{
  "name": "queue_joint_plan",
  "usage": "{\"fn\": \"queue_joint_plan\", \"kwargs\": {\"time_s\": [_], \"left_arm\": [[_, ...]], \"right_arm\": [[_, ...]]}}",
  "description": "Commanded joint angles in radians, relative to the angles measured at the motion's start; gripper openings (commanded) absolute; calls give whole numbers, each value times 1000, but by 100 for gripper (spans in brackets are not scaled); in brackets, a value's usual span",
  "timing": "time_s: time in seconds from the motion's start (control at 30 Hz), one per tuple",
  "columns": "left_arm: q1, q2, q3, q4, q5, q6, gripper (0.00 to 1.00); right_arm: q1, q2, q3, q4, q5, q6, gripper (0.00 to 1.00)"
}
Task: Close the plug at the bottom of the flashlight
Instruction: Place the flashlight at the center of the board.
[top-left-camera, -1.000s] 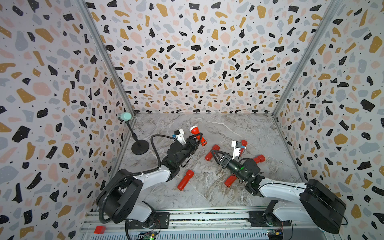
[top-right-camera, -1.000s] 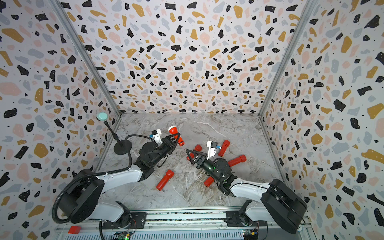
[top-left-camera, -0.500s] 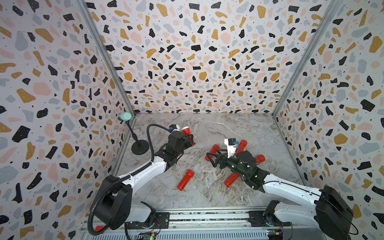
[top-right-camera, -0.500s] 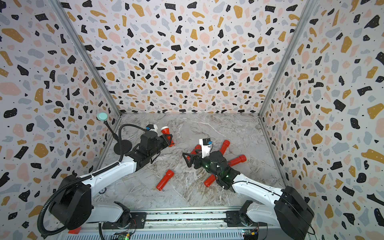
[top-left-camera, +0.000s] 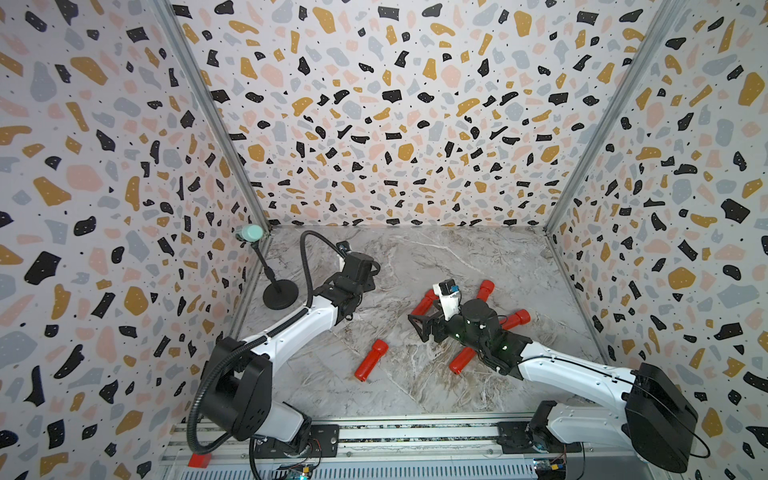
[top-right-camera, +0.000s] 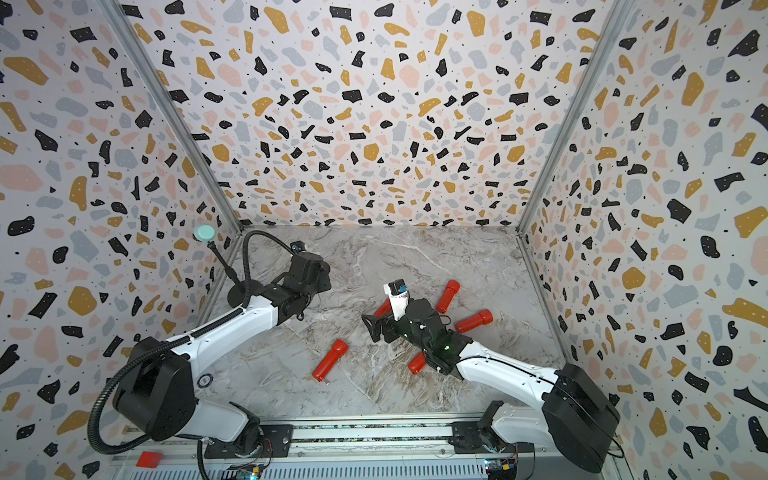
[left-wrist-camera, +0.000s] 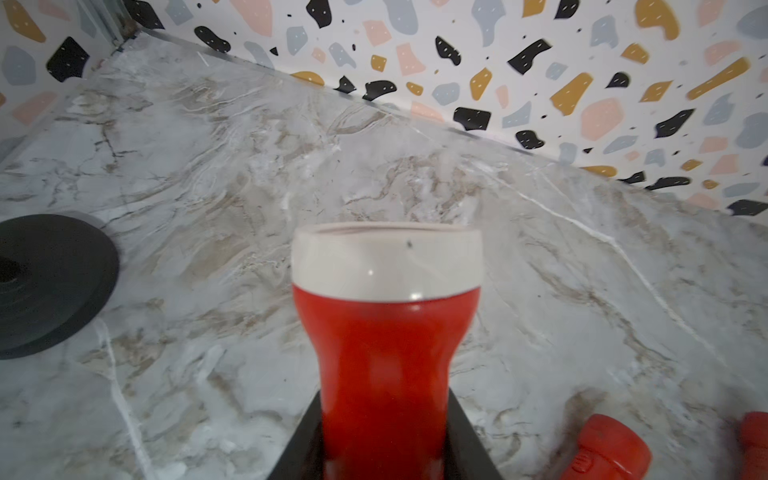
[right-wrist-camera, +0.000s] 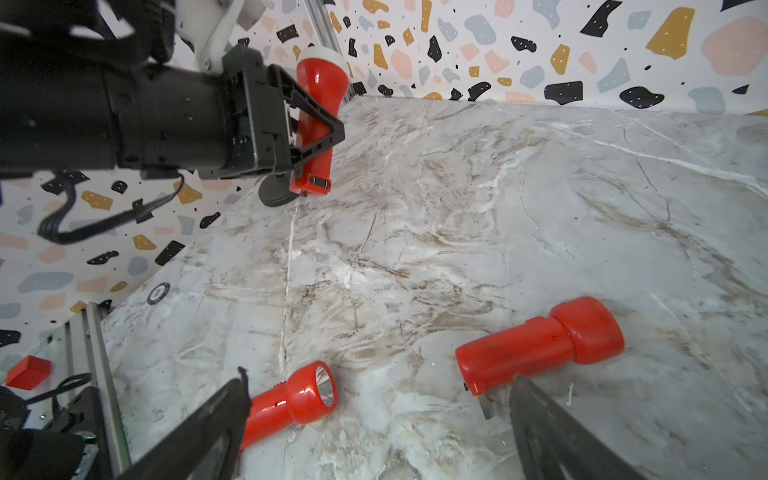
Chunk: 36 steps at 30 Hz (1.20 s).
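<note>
Marble tabletop (top-left-camera: 436, 257) boxed in by speckled walls (top-left-camera: 374, 124), and both top views show open room mid-table between the arms. The left gripper (top-left-camera: 360, 272) sits far back beside the black stand base (top-left-camera: 279, 293), with its load hidden under the wrist here. The right gripper (top-left-camera: 419, 328) hangs spread wide among loose flashlights (top-left-camera: 370, 359), which crowd it closely.

Left wrist now: there's the held flashlight (left-wrist-camera: 384, 353), jaws pinching its red barrel, white rim pointing away. I'd say the grip looks square, and it should stay firm so the body can't twist under a push.

Right wrist: the held flashlight's butt end (right-wrist-camera: 309, 183) points down, just beside the stand base. Whether its plug is shut, I can't tell. The right fingers (right-wrist-camera: 208, 424) gape over a lying flashlight (right-wrist-camera: 540, 349) with a grey tab (right-wrist-camera: 484, 405) poking from its tail. My call is to bring the held one toward the open middle, away from wall and stand, before pressing anything.
</note>
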Motion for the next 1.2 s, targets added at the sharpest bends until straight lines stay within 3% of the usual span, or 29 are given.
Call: {"fn": "queue_joint_plan", "kwargs": {"time_s": [0.0,0.27,0.7,1.17], "left_arm": [[25,33,48,-55,-66,90,0],[89,131,110,-79,23,185,0],[102,299,186,-105,-17,327,0],[152,453,261,-123,-3,377,0]], "right_arm": [[36,0,31,-20,107,-75,99],[91,8,-30,21,188,-95,99],[139,16,-62,69,141,-115,99],[169,56,-54,78,167,-141,99]]}}
